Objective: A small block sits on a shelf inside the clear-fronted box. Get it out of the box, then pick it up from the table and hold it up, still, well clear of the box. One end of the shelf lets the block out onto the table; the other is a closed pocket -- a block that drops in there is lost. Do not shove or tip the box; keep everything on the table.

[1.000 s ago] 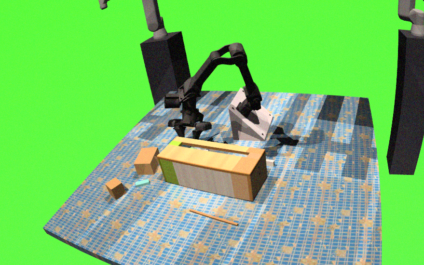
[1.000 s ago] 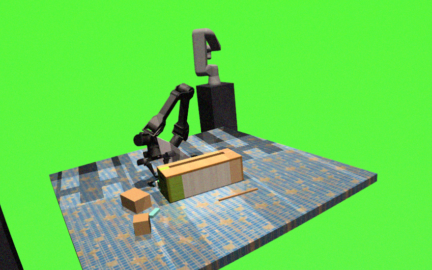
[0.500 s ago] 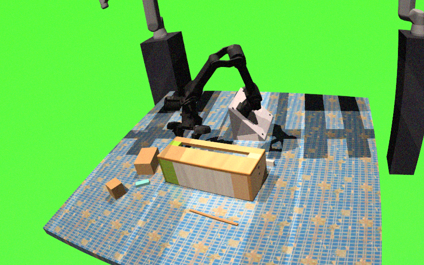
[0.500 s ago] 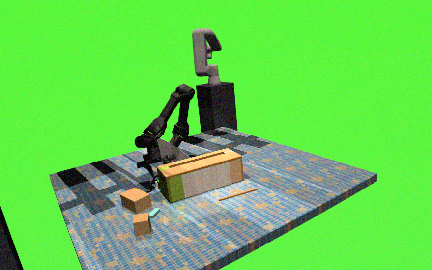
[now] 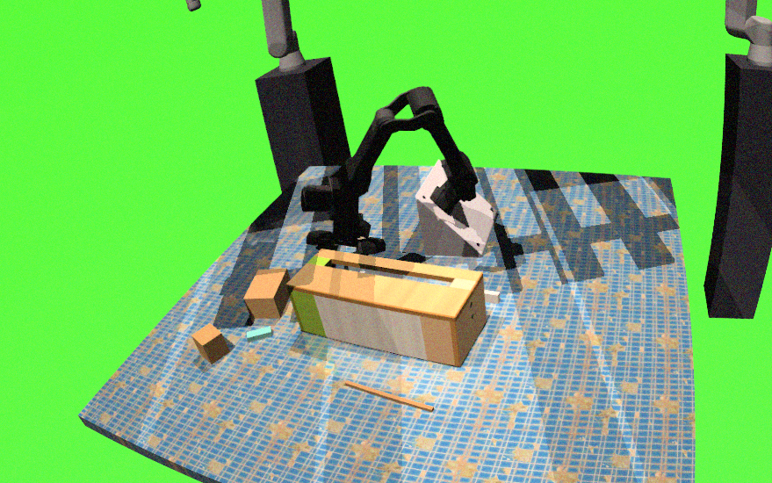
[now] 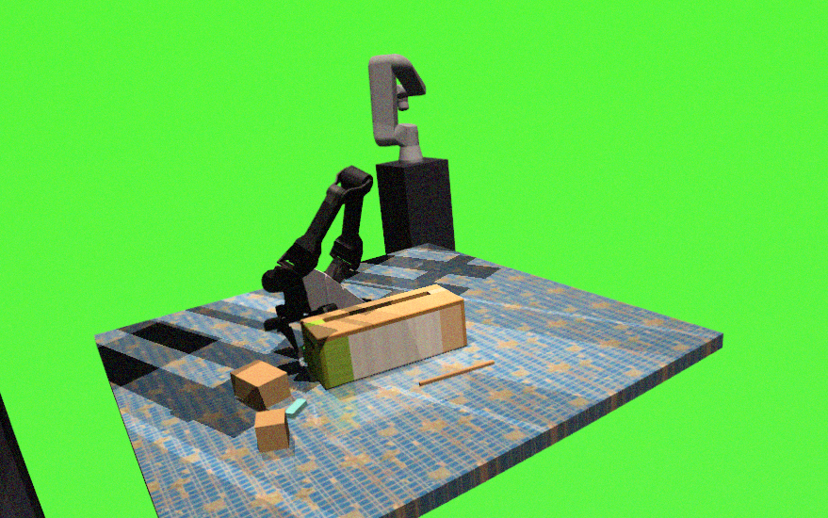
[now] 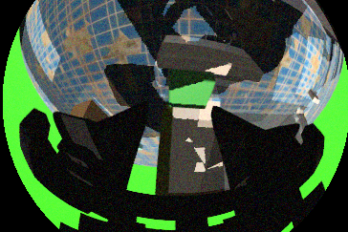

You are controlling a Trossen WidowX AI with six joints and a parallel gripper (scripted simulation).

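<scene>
The long wooden box (image 5: 371, 320) (image 6: 397, 344) stands with its pale front toward the top and exterior views, a green strip at its left end and a slot in its top. In the wrist view a small green block (image 7: 193, 94) lies low behind the box, beyond its back side and beside a low grey-brown board (image 7: 206, 56). The top and exterior views hide this block. My gripper (image 7: 181, 108) (image 5: 345, 247) points down behind the left end of the box, low by the table. Its fingers stand apart, open, with the green block just ahead between their tips. Nothing shows gripped; contact is unclear.
Two orange-brown blocks (image 5: 265, 293) (image 5: 210, 343) and a teal piece (image 5: 258, 333) (image 6: 297, 408) lie left of the box. A thin rod (image 5: 388, 395) (image 6: 455, 373) lies in front. A white piece (image 5: 492, 296) sticks out at the right end. A white wedge (image 5: 445, 231) stands behind.
</scene>
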